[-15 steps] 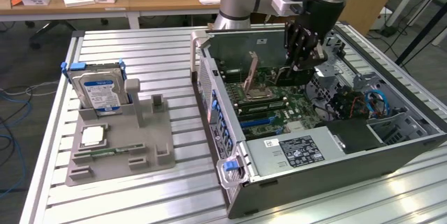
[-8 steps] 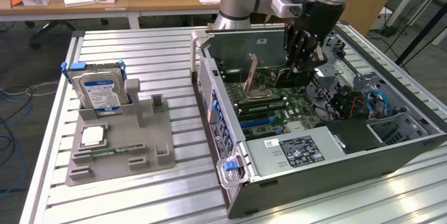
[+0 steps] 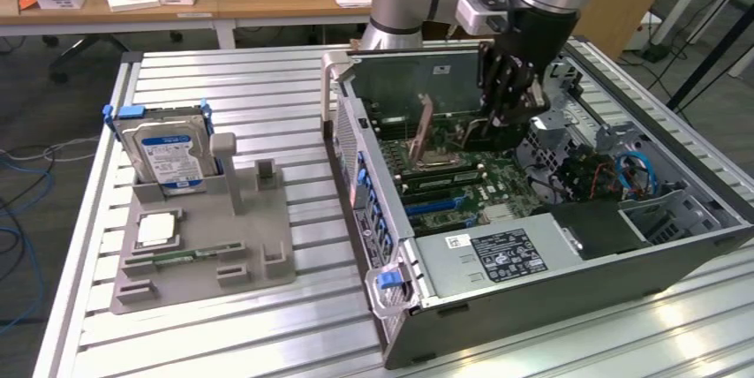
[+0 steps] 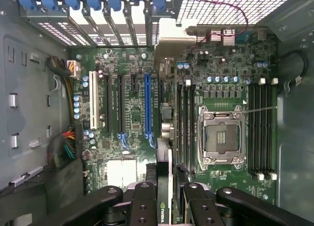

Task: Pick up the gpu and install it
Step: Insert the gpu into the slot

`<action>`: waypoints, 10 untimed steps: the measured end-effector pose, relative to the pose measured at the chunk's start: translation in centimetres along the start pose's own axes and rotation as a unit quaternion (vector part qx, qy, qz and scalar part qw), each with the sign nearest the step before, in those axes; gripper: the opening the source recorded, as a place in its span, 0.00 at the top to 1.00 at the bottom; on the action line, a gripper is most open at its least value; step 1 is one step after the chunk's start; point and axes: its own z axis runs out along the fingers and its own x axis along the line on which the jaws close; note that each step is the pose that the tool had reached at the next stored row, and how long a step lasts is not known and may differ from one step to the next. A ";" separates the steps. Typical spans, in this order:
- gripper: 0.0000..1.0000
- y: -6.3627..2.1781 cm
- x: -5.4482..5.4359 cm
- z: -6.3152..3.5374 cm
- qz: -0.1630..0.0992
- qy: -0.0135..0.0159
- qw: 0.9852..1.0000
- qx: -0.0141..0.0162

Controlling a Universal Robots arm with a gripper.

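Gripping the gpu [image 4: 165, 182] edge-on, your fingers [image 4: 144, 206] are partly closed on it above the motherboard [image 4: 132, 118], at the exterior view's upper middle, inside the case [image 3: 531, 325].

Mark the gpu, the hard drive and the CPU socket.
gpu [image 4: 163, 211], wrist view, its logo-bearing edge.
hard drive [image 3: 165, 153], exterior view, its blue label.
CPU socket [image 4: 219, 137], wrist view, its open centre.

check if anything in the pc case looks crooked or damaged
Nothing looks damaged or askew. The gpu sits straight in the tool above the motherboard; the cpu socket is empty.
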 end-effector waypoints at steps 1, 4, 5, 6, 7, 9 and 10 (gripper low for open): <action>0.74 0.03 0.0 0.07 0.000 0.000 1.000 0.000; 0.74 0.08 0.0 0.27 0.000 0.000 1.000 0.000; 0.74 0.10 0.0 0.34 0.000 0.000 1.000 0.000; 0.74 0.11 0.1 0.40 0.000 0.000 1.000 0.000; 0.74 0.13 0.1 0.47 0.000 0.000 1.000 0.000; 0.74 0.17 0.1 0.60 0.000 0.000 1.000 0.000; 0.74 0.20 0.1 0.66 0.000 0.000 1.000 0.000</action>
